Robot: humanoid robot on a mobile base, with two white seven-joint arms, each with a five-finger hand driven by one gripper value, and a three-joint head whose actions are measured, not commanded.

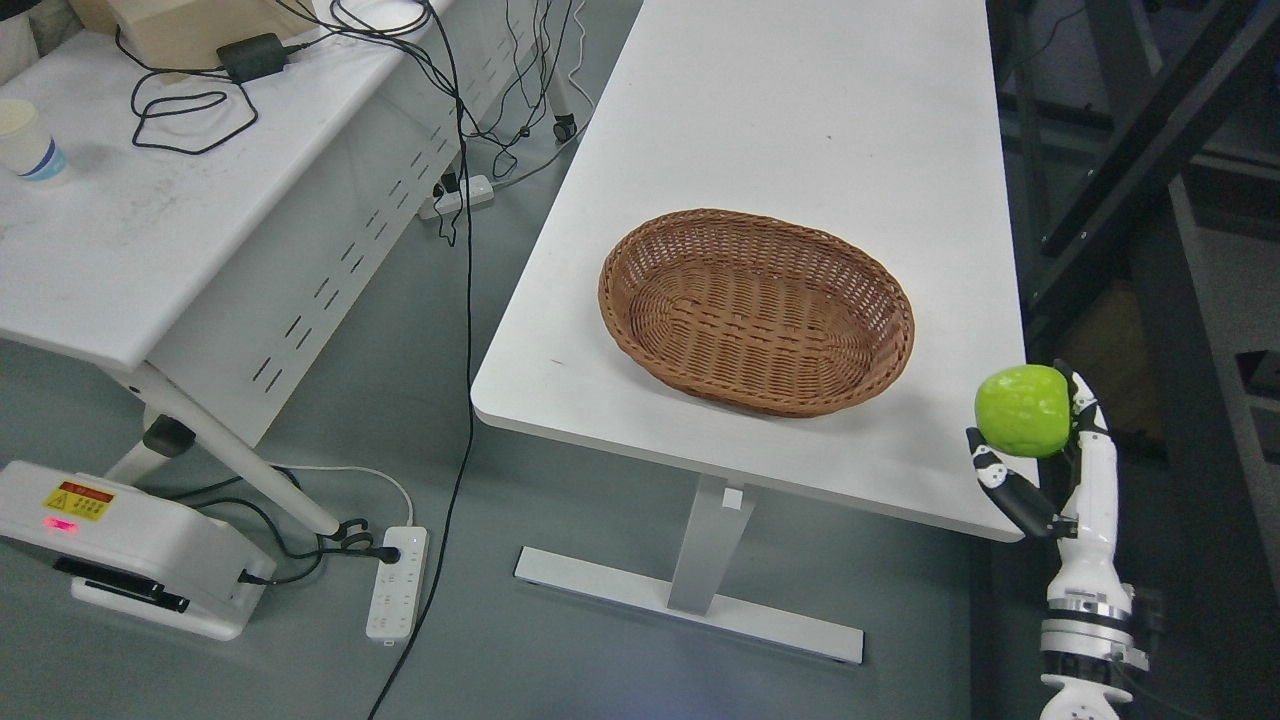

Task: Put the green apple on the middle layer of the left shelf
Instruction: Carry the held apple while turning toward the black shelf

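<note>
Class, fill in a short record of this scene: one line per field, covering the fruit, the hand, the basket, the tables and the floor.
fruit: green apple, held in the air off the near right corner of the table
hand: right hand, fingers wrapped around the apple
other hand: not in view
basket: brown wicker basket on the table, nothing in it
second table: paper cup and black power adapter
floor: white power strip
shelf: cannot identify

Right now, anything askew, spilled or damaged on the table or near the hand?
Nothing stands out. The oval brown wicker basket sits upright and empty on the white table. The right hand holds the round green apple just off the table's near right corner. No spills or damage visible.
</note>
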